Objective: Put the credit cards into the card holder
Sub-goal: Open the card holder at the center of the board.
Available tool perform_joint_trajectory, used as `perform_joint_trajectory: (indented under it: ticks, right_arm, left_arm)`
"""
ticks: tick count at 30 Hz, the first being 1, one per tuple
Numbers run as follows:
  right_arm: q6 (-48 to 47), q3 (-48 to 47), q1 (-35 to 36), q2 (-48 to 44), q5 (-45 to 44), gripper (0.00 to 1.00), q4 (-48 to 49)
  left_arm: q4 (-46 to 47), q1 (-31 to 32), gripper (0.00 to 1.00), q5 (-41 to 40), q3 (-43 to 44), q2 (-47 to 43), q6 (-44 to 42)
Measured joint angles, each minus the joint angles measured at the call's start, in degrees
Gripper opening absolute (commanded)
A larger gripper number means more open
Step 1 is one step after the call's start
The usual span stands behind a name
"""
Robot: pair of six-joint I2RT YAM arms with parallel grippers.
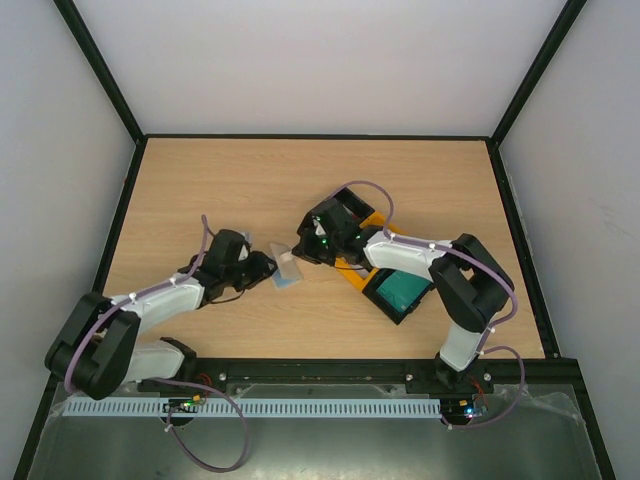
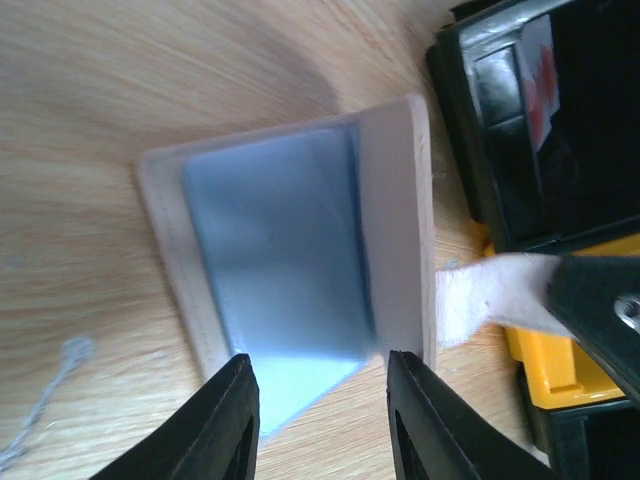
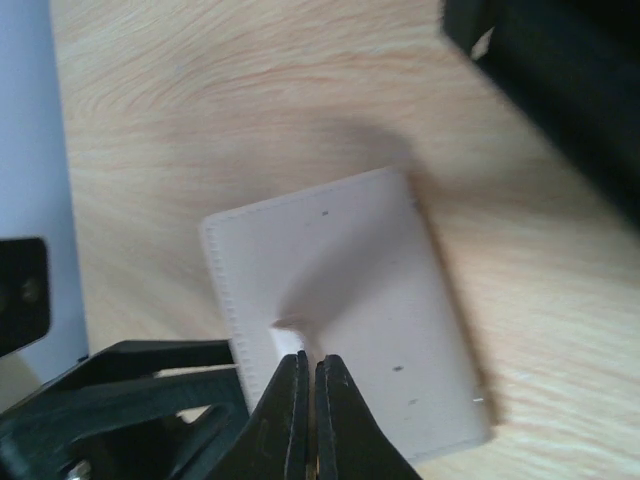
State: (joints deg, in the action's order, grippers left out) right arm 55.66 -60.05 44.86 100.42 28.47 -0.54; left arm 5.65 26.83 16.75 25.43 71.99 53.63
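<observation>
right gripper (image 3: 308, 395) pinched shut on a flap of the card holder (image 3: 370, 280); left gripper (image 2: 320, 368), half closed, is not yet gripping the holder's left end; tray (image 2: 560, 372) just right.

The table (image 1: 300, 180) is showing a matt, pale wood grain. The card holder (image 3: 340, 290) is looking like matt beige leather with stitched edges, its greyish-blue inside gleaming smoothly. The tray (image 2: 500, 100) is shining as glossy black and yellow plastic.
</observation>
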Motion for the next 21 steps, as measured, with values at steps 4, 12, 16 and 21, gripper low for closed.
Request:
perform_joint_trajectory:
  ticks: [4,12,16,21]
  right_arm:
    - [-4.35,0.20,-2.16,0.00,-2.51,0.02,-2.51]
    - [-11.96,0.24,-3.72,0.02,-7.80,0.02,-6.86]
    - [-14.69,0.24,-3.72,0.20,-9.35,0.02,-7.85]
    - [-17.92,0.24,-3.50,0.31,-10.62,0.02,-8.48]
  left_arm:
    - [2.78,0.70,0.39,1.46,1.75,2.73,-0.70]
    - [5.35,1.29,0.38,1.90,2.82,4.94,-0.76]
    - [6.38,1.46,0.37,2.16,3.06,6.38,-0.76]
    - [8.50,2.75,0.32,3.61,5.66,10.84,-1.14]
